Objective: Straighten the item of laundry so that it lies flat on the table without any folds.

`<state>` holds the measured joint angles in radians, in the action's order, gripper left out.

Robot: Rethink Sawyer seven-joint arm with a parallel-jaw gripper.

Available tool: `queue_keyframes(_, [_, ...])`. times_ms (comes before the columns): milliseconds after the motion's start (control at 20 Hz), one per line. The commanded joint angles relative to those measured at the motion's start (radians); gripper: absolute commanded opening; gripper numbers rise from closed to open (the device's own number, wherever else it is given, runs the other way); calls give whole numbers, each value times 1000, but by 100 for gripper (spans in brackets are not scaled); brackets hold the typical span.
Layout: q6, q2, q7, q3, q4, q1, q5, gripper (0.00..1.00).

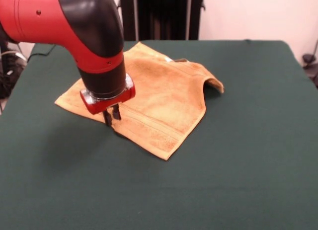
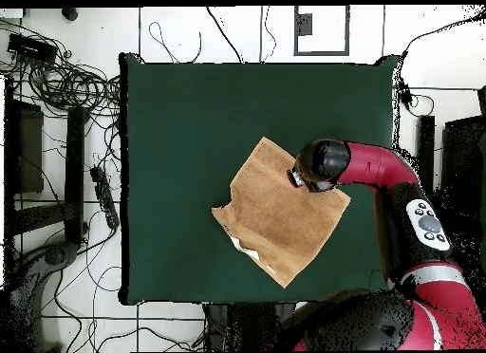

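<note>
The item of laundry (image 1: 159,98), an orange-tan towel, lies on the table (image 1: 238,165) left of centre. Most of it is spread out, but its right corner (image 1: 214,84) is humped up and curled over, and a small white tag (image 1: 169,59) shows at the far edge. My gripper (image 1: 112,118) points straight down at the towel's near-left edge, its two fingers close together and pinching the cloth there. In the overhead view the towel (image 2: 280,212) sits as a diamond with a turned-over patch at its lower left, and the arm's wrist (image 2: 318,164) hides the gripper.
Green table cloth (image 2: 190,131) shows on every side of the towel. Cables and gear (image 2: 57,83) lie on the floor beyond the table's edge. A dark stand (image 1: 161,14) rises behind the table.
</note>
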<state>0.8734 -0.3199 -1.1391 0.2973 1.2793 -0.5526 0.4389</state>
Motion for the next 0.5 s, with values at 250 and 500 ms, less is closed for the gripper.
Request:
queue_keyframes(250, [-250, 339, 308, 151, -102, -16, 217, 0])
queue_keyframes(500, [-200, 344, 332, 173, -136, -13, 235, 0])
